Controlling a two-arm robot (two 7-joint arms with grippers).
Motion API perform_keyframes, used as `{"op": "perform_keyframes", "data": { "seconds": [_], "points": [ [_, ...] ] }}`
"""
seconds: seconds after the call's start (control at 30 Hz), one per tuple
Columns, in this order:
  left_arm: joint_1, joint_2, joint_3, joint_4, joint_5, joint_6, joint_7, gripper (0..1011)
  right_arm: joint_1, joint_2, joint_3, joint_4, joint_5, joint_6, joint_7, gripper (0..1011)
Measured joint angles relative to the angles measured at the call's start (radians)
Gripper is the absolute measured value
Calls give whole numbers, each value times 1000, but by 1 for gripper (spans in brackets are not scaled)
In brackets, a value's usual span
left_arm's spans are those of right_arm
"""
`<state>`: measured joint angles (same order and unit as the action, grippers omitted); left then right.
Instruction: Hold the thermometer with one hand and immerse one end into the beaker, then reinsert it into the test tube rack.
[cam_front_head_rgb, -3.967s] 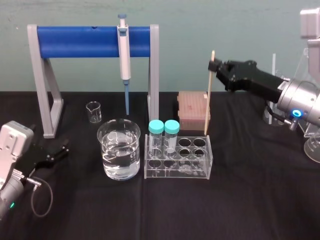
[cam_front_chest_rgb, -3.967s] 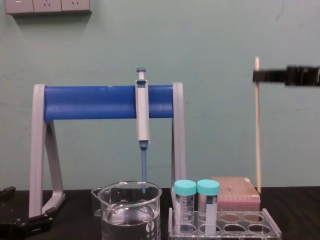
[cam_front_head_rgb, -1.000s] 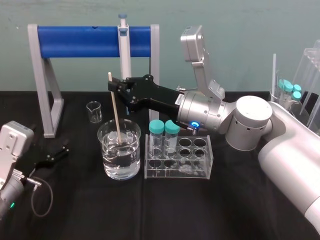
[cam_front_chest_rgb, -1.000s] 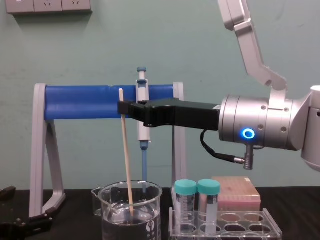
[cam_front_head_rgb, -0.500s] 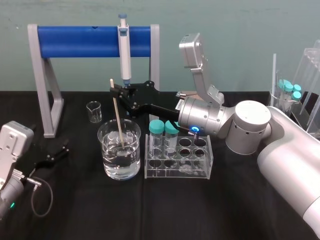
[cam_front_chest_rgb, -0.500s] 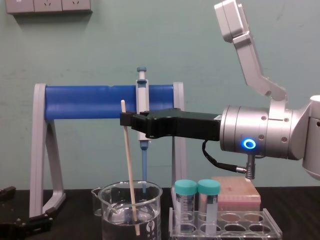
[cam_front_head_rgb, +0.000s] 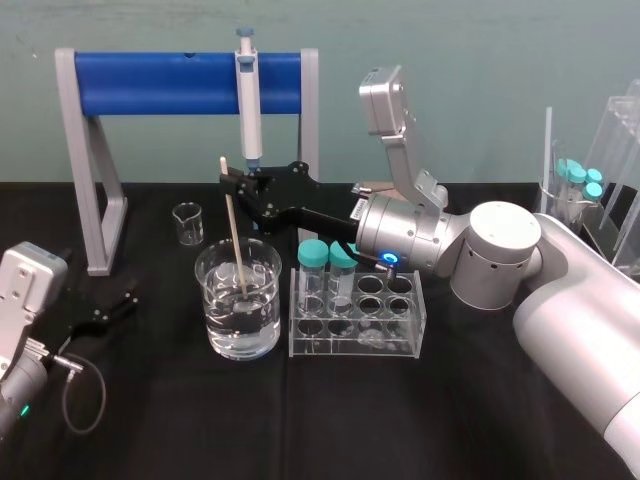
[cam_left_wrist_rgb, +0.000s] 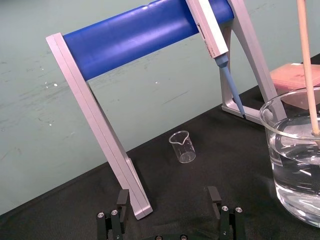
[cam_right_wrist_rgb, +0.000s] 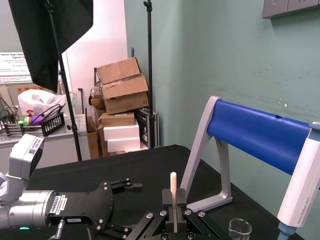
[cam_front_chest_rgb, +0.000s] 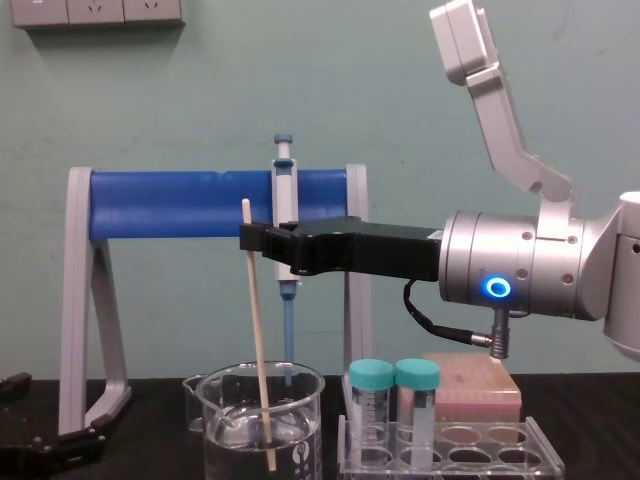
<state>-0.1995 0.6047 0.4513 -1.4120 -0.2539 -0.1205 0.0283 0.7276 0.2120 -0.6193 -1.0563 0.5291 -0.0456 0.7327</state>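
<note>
I have the right gripper (cam_front_head_rgb: 228, 182) reaching in from the right, above the beaker (cam_front_head_rgb: 262, 305), with its jaws pinching the thermometer (cam_front_head_rgb: 236, 240) just below its top end. The rod leans slightly. Its lower end sits under the water line, and from the head view it looks well above the glass floor.

The left gripper (cam_left_wrist_rgb: 167, 196) is parked low on the black surface (cam_front_head_rgb: 150, 420) off to the left, jaws spread and holding nothing.

I judge the dip to be done or nearly done, which leaves the lift and the return to the test tube rack (cam_front_head_rgb: 400, 345), just to the right of the beaker. Two capped tubes (cam_front_head_rgb: 328, 255) fill its left holes and the other holes look free.

The rod looks light and stiff, and so thin that I'd treat it as brittle, so side load against the rim could snap it. With the pinch so high, the long free end will swing on any quick move. The wet tip may also skid on the acrylic. I'd keep this hold, raise it straight clear of the rim, and watch the pipette (cam_front_head_rgb: 247, 100) hanging just behind the jaws.
</note>
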Motion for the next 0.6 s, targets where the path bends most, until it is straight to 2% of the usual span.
{"op": "perform_keyframes", "data": {
  "seconds": [0.6],
  "points": [
    [0,0,0,0,0,0,0,1004,-2,-3,4,2,9,15,1,38]
  ]
}}
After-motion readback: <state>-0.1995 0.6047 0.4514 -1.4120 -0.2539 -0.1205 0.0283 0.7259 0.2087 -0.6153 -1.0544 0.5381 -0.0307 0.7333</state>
